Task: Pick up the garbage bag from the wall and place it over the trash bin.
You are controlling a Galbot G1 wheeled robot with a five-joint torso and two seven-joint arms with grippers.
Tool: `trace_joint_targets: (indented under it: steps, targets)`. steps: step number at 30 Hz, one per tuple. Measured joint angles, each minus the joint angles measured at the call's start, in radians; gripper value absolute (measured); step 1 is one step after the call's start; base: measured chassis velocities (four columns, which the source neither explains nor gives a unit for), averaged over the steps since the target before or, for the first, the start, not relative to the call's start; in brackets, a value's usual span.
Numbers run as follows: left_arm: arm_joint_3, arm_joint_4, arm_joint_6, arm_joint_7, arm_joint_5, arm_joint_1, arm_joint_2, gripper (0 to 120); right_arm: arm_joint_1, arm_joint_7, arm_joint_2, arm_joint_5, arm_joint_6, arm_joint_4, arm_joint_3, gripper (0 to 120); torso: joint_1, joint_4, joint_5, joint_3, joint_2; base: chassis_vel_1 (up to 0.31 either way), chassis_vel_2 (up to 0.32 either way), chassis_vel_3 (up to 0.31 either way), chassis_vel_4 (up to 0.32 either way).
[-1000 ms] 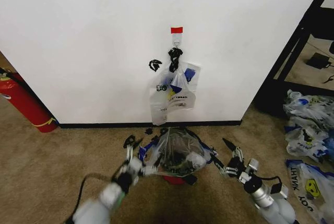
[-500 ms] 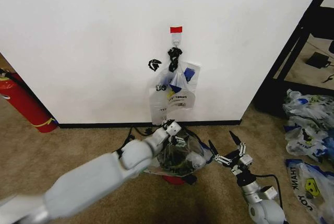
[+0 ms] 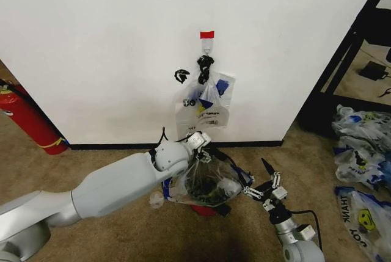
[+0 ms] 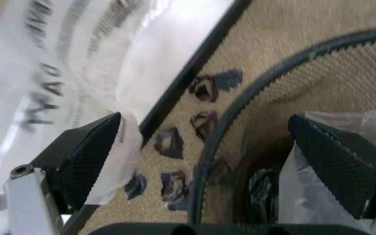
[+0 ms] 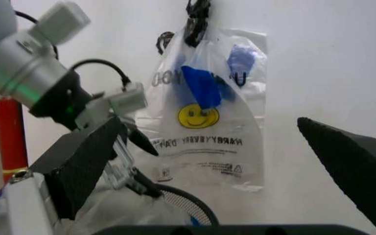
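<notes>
The left tool (image 3: pixel 204 153) is above the back rim of the bin (image 3: pixel 206 209), close to the wall (image 3: pixel 110 42), and its jaws are spread wide with nothing between them. A clear bag (image 3: pixel 208 182) is draped over the bin, which stands on the carpet just in front of the wall. The right tool (image 3: pixel 264 190) is beside the bin, also open and empty. More bags (image 3: pixel 204 106) hang from the hook (image 3: pixel 207 45) under the red tape (image 3: pixel 207 34).
</notes>
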Motion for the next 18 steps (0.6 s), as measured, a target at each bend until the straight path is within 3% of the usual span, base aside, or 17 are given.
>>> trace_joint_targets:
  steps: [8, 14, 18]
  targets:
    - [0.094, 0.084, -0.004, 0.005, -0.008, -0.036, -0.066, 98, -0.027, -0.002, 0.016, -0.011, 0.021, 0.012, 0.000, 100, 0.000, -0.0001, -0.0001, 0.000, 0.000, 0.000, 0.000, 0.000, 0.000]
    - [0.119, 0.125, -0.007, -0.002, -0.034, -0.052, -0.083, 80, -0.049, -0.001, 0.026, -0.012, 0.047, 0.016, 0.002, 100, 0.000, 0.0003, -0.0001, 0.000, 0.000, 0.000, 0.000, 0.000, 0.000]
    - [0.119, 0.111, -0.009, -0.077, -0.099, -0.056, -0.076, 63, -0.058, 0.001, 0.022, -0.012, 0.056, 0.016, 0.003, 100, 0.000, 0.0002, -0.0001, 0.000, 0.000, 0.000, 0.000, 0.000, 0.000]
